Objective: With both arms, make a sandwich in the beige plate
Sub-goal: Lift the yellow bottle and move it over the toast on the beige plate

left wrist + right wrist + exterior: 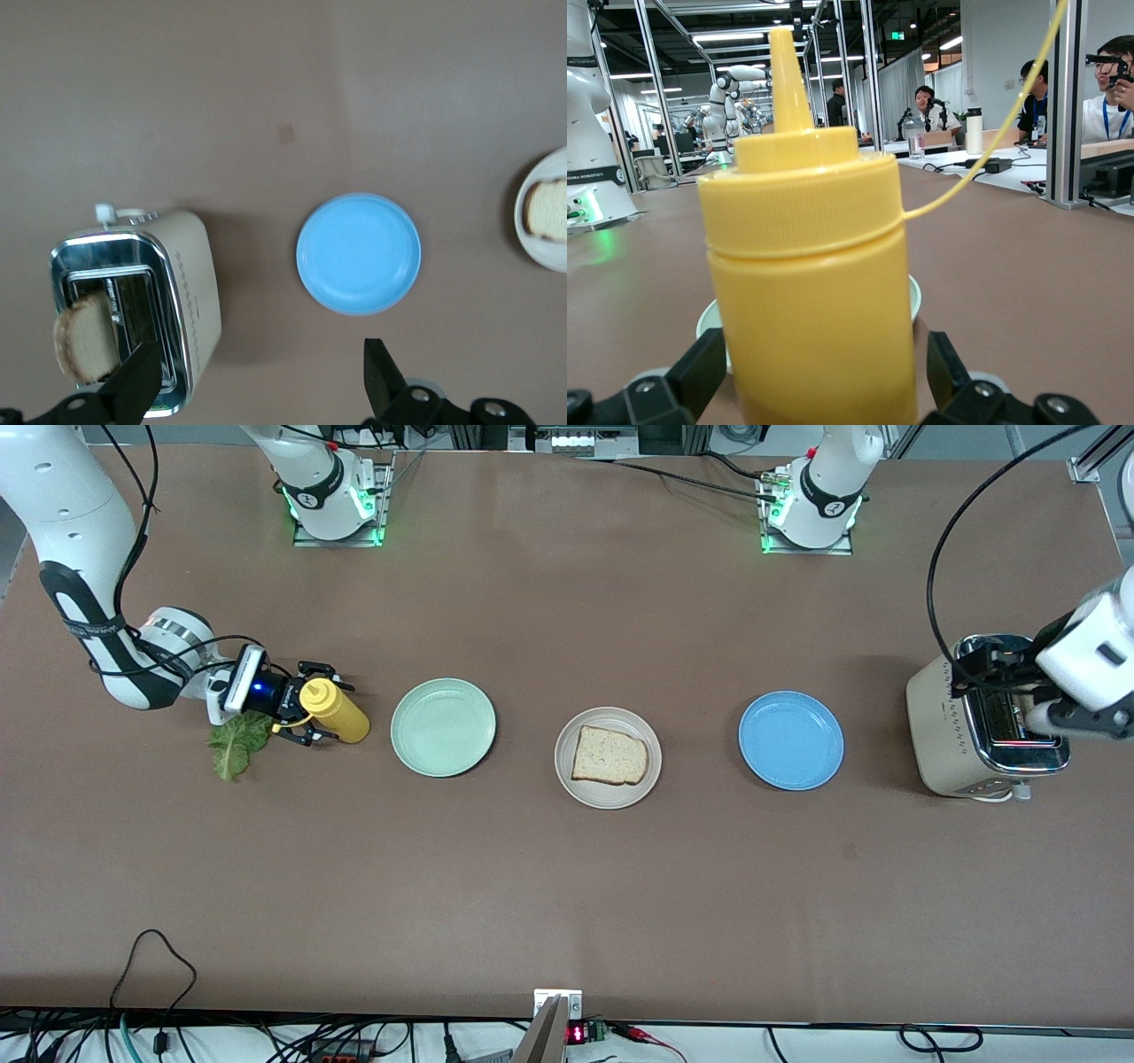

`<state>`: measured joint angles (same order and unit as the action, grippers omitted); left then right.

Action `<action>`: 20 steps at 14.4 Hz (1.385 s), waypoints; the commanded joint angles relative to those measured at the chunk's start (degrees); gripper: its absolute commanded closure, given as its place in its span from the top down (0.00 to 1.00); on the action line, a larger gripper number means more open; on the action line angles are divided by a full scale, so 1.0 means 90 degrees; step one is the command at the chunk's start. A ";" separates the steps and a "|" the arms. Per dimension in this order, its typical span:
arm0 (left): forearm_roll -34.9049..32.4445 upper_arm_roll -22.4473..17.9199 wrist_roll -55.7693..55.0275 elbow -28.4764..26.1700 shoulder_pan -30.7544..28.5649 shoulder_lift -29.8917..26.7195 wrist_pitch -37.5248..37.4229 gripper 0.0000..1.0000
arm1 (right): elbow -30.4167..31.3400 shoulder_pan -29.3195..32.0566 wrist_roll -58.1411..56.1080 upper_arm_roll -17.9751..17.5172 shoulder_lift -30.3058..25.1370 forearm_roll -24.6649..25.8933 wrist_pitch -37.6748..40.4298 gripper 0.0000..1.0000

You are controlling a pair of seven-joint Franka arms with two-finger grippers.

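One bread slice (609,756) lies on the beige plate (567,775) in the middle of the surface, between a green plate (443,726) and a blue plate (791,740). The right claw (312,701) stands open around a yellow bottle (335,710), beside a lettuce leaf (236,746). The left claw (261,381) hangs open over the toaster (961,731), where a second slice (84,341) sticks up.

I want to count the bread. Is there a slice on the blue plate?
No, the blue plate is bare; one bread slice lies on the beige plate.
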<state>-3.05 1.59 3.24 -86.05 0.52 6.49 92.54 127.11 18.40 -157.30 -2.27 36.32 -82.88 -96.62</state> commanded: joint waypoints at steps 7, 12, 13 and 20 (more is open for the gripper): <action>0.0105 -0.0090 -0.0165 -0.1220 0.0108 -0.1034 0.0060 1.00 | -0.0363 -0.0248 -0.0628 0.0008 0.0066 -0.0186 0.0101 0.47; 0.0446 -0.0089 -0.0116 -0.1093 0.0108 -0.1024 -0.0116 1.00 | -0.0597 -0.0413 -0.0092 0.0018 -0.0129 -0.0147 -0.0113 0.39; 0.0446 -0.0079 -0.0116 -0.1084 0.0118 -0.1024 -0.0116 1.00 | -0.0666 -0.0491 0.0190 0.0018 -0.0236 -0.0137 -0.0259 0.39; 0.0436 -0.0079 -0.0126 -0.1083 0.0118 -0.1024 -0.0116 1.00 | -0.1251 -0.1691 0.2845 0.0038 -0.1067 0.0136 -0.2055 0.39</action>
<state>0.09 0.98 2.55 -96.07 1.47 -1.95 92.38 116.34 6.68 -138.55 -2.29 29.62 -82.80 -111.41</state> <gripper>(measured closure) 0.000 0.599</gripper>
